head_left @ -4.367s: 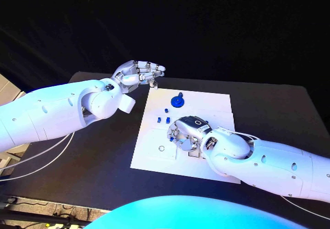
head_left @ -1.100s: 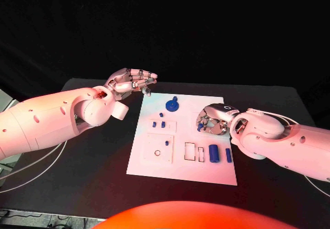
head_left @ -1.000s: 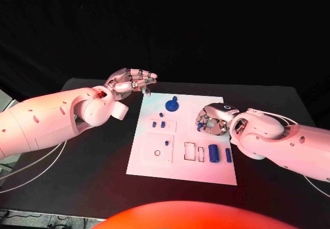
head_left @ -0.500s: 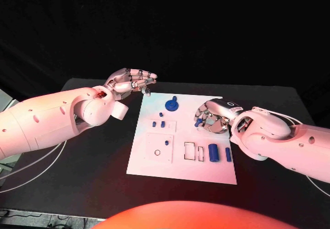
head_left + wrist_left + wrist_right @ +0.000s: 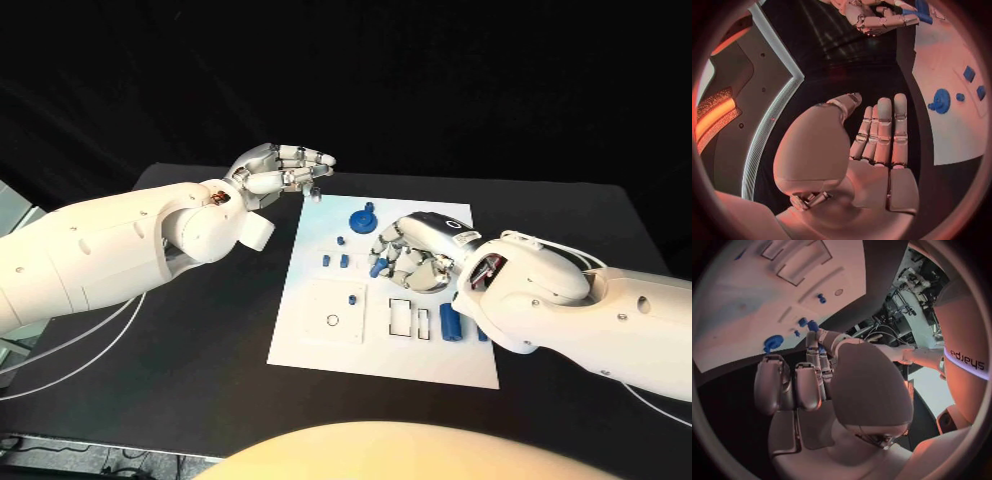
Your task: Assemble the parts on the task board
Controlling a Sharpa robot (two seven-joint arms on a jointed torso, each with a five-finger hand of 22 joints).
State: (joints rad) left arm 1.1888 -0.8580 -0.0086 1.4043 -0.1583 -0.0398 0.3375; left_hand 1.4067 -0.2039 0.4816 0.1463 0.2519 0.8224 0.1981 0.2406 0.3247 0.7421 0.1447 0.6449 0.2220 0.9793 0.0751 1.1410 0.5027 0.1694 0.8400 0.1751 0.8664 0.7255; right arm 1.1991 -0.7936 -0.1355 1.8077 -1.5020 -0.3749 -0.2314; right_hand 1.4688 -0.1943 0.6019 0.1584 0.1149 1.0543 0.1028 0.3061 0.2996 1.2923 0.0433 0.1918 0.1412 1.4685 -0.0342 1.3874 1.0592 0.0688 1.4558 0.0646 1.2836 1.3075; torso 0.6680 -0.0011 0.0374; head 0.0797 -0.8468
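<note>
One piece of lettering can be read: the word "sharpa" in dark letters on the white curved shell of the robot's torso (image 5: 967,360), seen in the right wrist view, where it appears turned upside down and runs along the shell's edge. No other text, number, brand mark or sign is legible on the white task board, the blue parts or the black worktop.

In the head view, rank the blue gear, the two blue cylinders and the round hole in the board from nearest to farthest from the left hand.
Measured from the left hand, head view:
1. Blue gear, at the board's far end, closest.
2. Round hole, near the board's left edge, farther.
3. Two blue cylinders, right side beside the right arm, farthest.
</note>
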